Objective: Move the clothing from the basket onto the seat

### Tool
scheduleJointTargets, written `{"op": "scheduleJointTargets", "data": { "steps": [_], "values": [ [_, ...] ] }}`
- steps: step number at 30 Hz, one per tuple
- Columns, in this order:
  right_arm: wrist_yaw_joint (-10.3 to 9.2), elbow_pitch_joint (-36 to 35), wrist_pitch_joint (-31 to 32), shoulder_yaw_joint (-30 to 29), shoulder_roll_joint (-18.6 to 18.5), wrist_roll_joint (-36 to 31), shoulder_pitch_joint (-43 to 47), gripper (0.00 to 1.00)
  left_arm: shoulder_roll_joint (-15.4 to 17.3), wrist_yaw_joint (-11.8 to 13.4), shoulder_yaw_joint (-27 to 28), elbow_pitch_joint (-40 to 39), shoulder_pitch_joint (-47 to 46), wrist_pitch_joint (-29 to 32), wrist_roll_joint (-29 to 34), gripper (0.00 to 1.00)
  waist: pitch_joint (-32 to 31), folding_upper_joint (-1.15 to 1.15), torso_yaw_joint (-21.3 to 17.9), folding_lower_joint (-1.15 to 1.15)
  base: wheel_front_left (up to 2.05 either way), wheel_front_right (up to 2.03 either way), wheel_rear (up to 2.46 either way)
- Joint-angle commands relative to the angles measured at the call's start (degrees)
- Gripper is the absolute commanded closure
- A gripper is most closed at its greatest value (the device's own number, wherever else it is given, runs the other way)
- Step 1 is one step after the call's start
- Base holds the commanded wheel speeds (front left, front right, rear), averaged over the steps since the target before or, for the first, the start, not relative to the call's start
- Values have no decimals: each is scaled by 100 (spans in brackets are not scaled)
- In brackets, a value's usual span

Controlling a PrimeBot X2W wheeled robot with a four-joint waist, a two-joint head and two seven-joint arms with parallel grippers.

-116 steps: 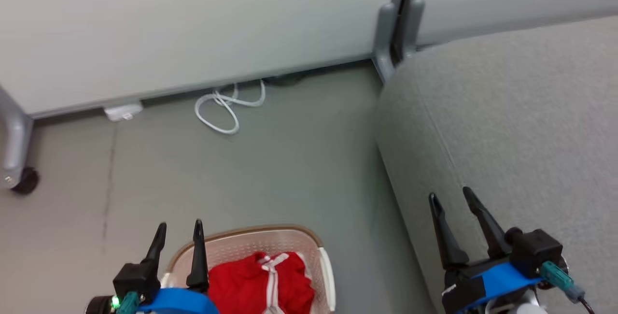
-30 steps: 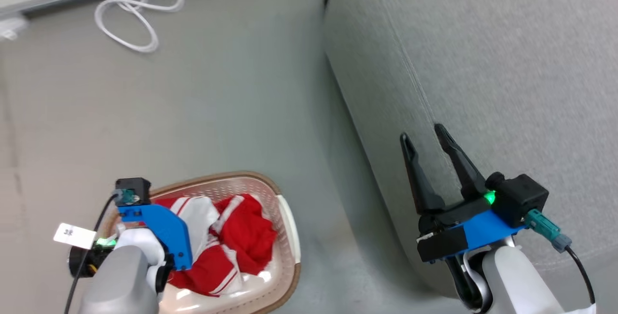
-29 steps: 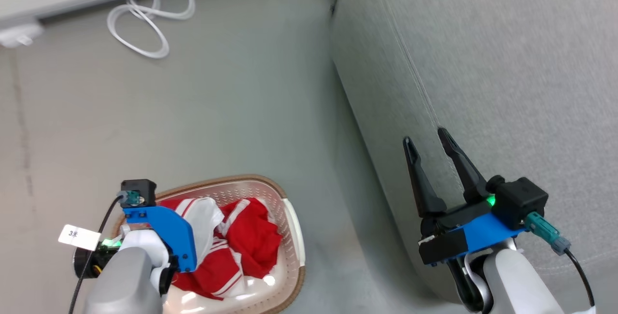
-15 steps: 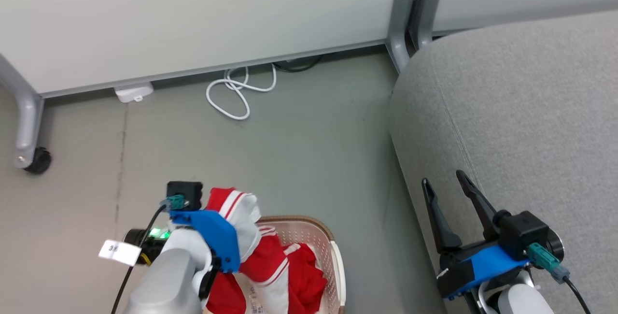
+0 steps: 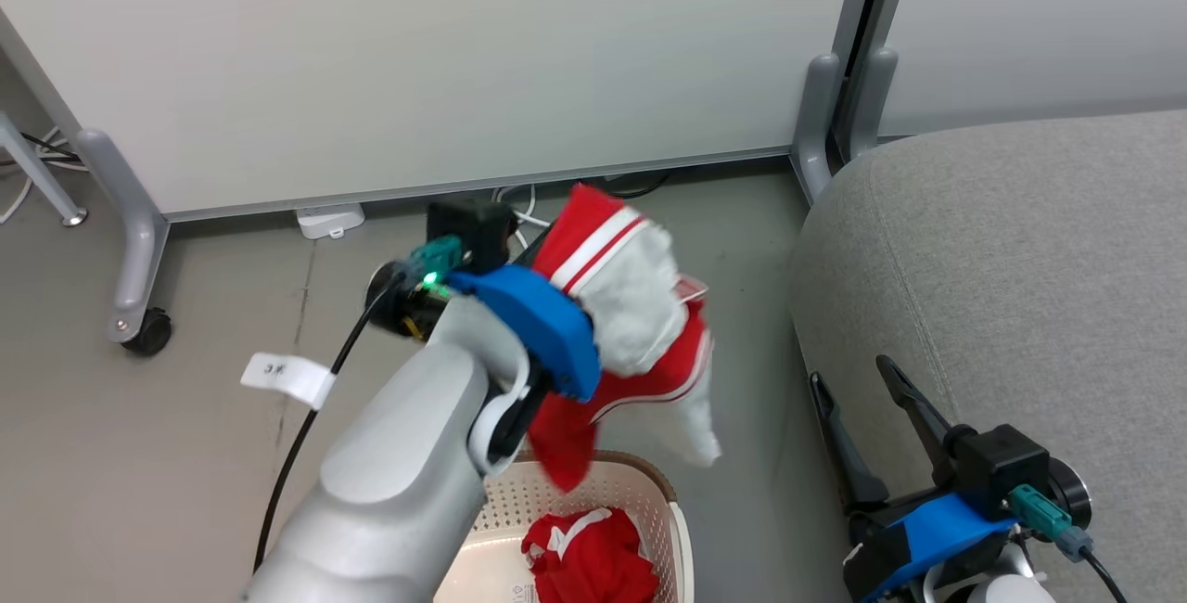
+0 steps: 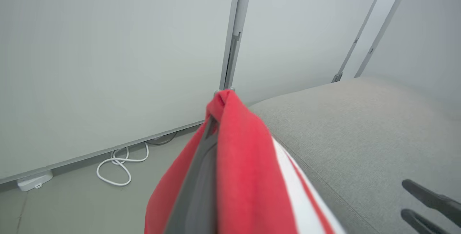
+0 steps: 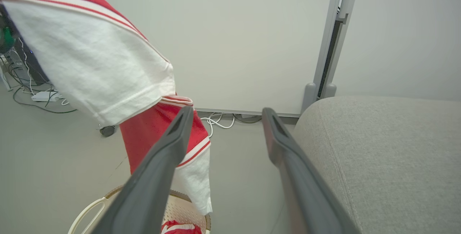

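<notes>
- The left gripper (image 6: 212, 126) is clenched on a fold of one red garment (image 5: 631, 306). In the left wrist view the cloth is draped over both sides of the closed fingers. A pinch near the top edge is judged to let the rest hang free.
- The garment is held in the air, at about 12 o'clock from the basket (image 5: 529, 506) in the head view. Its white lining is turned outward and its lowest red tail hangs just above the far rim. This height is judged to be needed so that the cloth clears both the rim and the rounded edge of the seat.
- The basket stands on the floor at 6 o'clock in the head view. A second red garment (image 5: 589, 561) lies bunched on its bottom, so that piece is yet to be moved.
- The right gripper (image 5: 850, 376) is seen at 4 o'clock in the head view, its jaws spread wide with nothing between them. It is held beside the seat's front edge and apart from the hanging cloth, probably to keep the path free.
- The seat (image 5: 1020, 241) lies at 3 o'clock from the held garment. A carry in that direction is judged to be the step in hand.
</notes>
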Motion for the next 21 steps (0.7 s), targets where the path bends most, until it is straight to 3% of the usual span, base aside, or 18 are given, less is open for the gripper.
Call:
{"op": "scheduleJointTargets", "data": {
  "steps": [1,12,21],
  "values": [
    [1,-38,20,19,-15,-38,61,0,7,65,-71,-115,-135,-14,-51,100,-11,-1,10,0,0,0,0],
    [1,-114,265,372,-16,-48,-141,0,7,552,-997,-785,-917,-149,-694,100,-21,-1,-12,0,0,0,0],
    [1,25,414,483,-16,-82,-380,0,5,705,-1510,-686,-1188,-306,-1096,100,21,-1,-29,0,0,0,0]
  ]
}}
